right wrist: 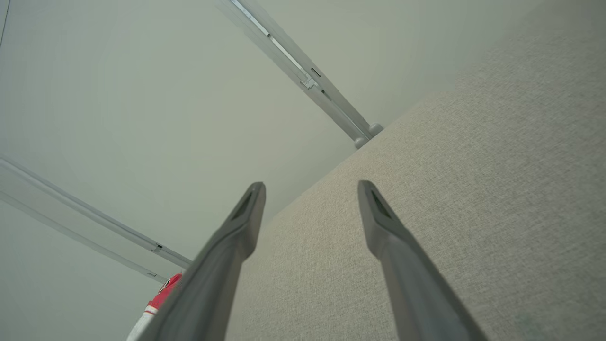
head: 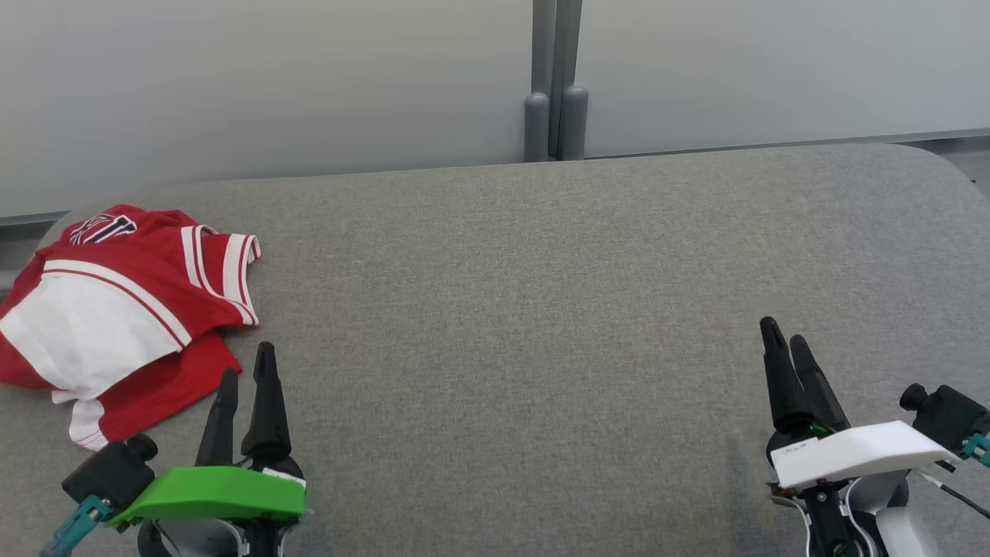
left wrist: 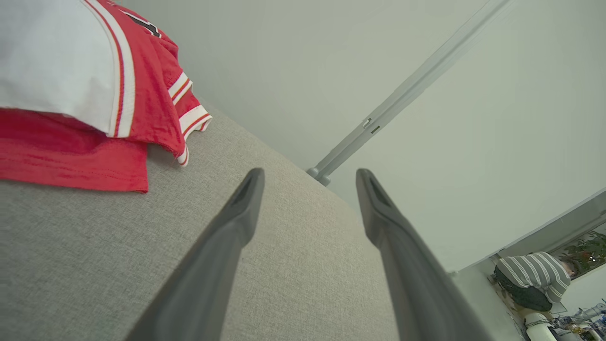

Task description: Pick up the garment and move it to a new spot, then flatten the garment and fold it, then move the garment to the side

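Note:
The garment [head: 128, 302] is a red jersey with white panels and striped trim, lying rumpled near the table's far left edge. Seen from the left wrist, the garment [left wrist: 90, 94] takes up the upper left, and a sliver of the garment [right wrist: 158, 300] peeks out at the bottom left of the right wrist view. My left gripper [head: 246, 360] hovers open just right of the garment's near red hem, nothing between its fingers [left wrist: 246, 203]. Far to the right, my right gripper [head: 783, 331] stands open and empty over bare cloth.
A grey fabric-covered table [head: 541, 309] spans the view, with rounded far corners. Pale frosted wall panels and a grey post [head: 555, 85] stand behind it. A person in a striped top [left wrist: 535, 274] bends over in the distance beyond the table.

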Tool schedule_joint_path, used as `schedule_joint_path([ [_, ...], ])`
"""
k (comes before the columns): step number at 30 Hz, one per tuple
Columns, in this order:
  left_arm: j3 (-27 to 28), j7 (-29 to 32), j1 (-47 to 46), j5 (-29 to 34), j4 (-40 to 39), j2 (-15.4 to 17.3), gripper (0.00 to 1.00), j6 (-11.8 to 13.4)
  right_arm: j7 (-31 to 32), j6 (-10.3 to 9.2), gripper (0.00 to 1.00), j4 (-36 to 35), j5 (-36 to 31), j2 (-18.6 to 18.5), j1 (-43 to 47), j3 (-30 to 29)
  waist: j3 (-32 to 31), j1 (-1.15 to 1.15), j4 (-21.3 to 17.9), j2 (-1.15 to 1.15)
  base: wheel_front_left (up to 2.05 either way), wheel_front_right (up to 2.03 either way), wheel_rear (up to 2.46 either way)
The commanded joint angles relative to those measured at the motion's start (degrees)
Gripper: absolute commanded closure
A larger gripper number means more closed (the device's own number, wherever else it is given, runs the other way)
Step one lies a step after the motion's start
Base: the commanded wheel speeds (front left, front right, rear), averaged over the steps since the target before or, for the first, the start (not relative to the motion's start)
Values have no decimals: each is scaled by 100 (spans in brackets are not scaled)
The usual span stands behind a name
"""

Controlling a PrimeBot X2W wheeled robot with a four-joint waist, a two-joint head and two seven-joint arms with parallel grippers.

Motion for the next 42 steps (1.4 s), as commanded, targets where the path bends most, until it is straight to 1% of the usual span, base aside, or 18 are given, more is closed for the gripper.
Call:
schedule_joint_path([
  [1,-9,-74,28,373,-104,38,0,28,-82,4,0,-106,-337,-37,23,62,-4,0,1,9,0,0,0],
  [2,-9,-74,28,373,-104,38,0,28,-82,4,0,-106,-337,-37,23,62,-4,0,1,9,0,0,0],
  [11,-51,-217,164,1261,-116,42,0,83,-238,4,0,-126,-1102,-42,66,235,-19,0,9,10,0,0,0],
  [22,-141,-381,293,2027,-53,50,0,100,-423,5,0,-140,-1826,-47,113,367,-47,0,26,12,0,0,0],
  [28,-165,-458,354,2336,-41,51,0,153,-513,5,0,-162,-2181,-50,130,410,-59,0,29,13,0,0,0],
  [34,-141,-551,418,2633,24,51,0,152,-609,5,0,-167,-2549,-53,156,418,-66,0,33,15,0,0,0],
  [42,-117,-642,470,2805,118,51,0,155,-718,5,0,-100,-2928,-56,186,459,-81,0,39,16,0,0,0],
])
